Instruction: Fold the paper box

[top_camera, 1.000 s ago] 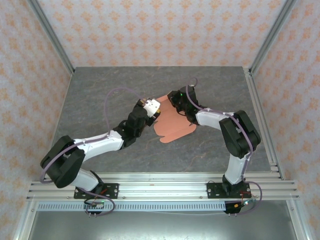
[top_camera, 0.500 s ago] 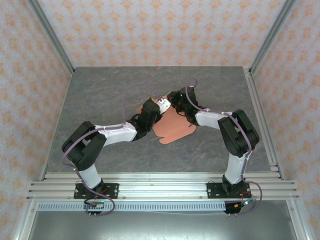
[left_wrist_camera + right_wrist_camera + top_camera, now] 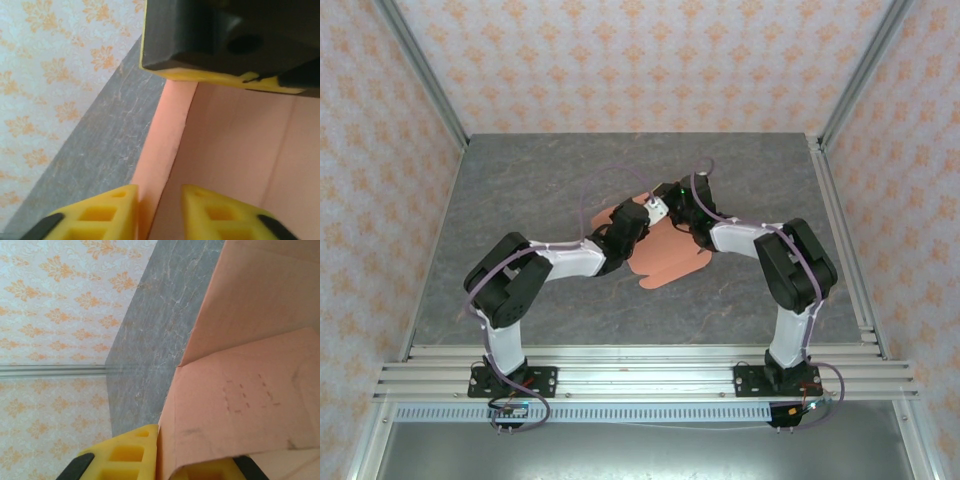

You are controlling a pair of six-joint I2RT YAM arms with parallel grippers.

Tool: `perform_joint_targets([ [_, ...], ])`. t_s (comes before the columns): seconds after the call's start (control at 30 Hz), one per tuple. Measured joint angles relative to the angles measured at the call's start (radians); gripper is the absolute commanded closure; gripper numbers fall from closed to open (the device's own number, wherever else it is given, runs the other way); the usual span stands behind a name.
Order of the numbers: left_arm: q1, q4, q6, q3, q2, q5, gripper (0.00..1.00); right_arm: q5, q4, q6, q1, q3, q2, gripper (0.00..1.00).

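Left gripper (image 3: 160, 200) advanced, straddling one paper box (image 3: 670, 258); right gripper (image 3: 170, 460) pinching.

Bright, even, diffuse light filled the overhead view; the arms (image 3: 570, 260) threw only faint, soft-edged shadows on the grey worktop (image 3: 520, 180), and that picture was sharp edge to edge. At the left wrist the yellow fingers (image 3: 100, 215) of the left hand (image 3: 159, 200) sat close and blurred; at the right wrist the paper box (image 3: 250, 390) was evenly lit, the wallpaper (image 3: 60, 300) behind crisper
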Motion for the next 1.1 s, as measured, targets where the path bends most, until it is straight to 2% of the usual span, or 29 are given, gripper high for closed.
perform_joint_targets([
  [0.13, 0.000, 0.001, 0.029, 0.007, 0.004, -0.013, 0.88, -0.001, 0.006, 0.007, -0.004, -0.007, 0.002, 0.88],
  [0.27, 0.000, 0.014, 0.082, 0.007, 0.010, -0.019, 0.94, 0.001, 0.013, 0.009, -0.005, -0.014, 0.002, 0.82],
  [0.4, -0.002, 0.033, 0.144, 0.001, 0.019, -0.017, 1.00, -0.001, 0.026, 0.010, -0.012, -0.044, 0.001, 0.70],
  [0.53, -0.016, 0.067, 0.209, -0.020, 0.020, -0.014, 1.00, -0.010, 0.025, 0.002, -0.031, -0.114, -0.036, 0.54],
  [0.73, -0.014, 0.133, 0.277, -0.041, 0.020, -0.026, 1.00, -0.042, -0.039, -0.017, -0.100, -0.211, -0.195, 0.42],
  [0.97, -0.011, 0.188, 0.340, -0.052, 0.020, -0.041, 1.00, -0.072, -0.178, -0.094, -0.182, -0.240, -0.369, 0.39],
  [1.1, -0.011, 0.203, 0.394, -0.064, 0.020, -0.044, 1.00, -0.120, -0.249, -0.162, -0.282, -0.214, -0.387, 0.39],
])
